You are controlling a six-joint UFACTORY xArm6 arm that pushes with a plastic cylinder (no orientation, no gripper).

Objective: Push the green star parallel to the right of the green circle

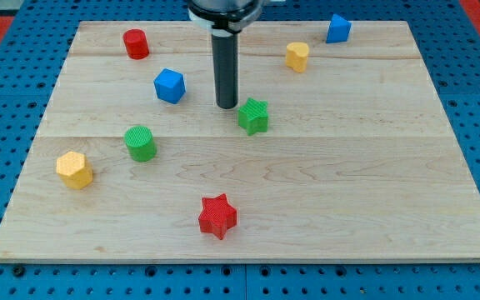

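The green star (254, 116) lies near the middle of the wooden board (348, 192). The green circle (140, 142), a short cylinder, stands to the view's left of it and a little lower. My tip (227, 106) rests on the board just to the upper left of the green star, very close to it or touching it. The dark rod rises from there to the view's top.
A blue cube (170, 85) sits to the left of the rod. A red cylinder (136, 43) is at the top left. A yellow block (297, 56) and a blue block (337, 28) are at the top right. A yellow hexagon (74, 169) is at the left, a red star (217, 216) at the bottom middle.
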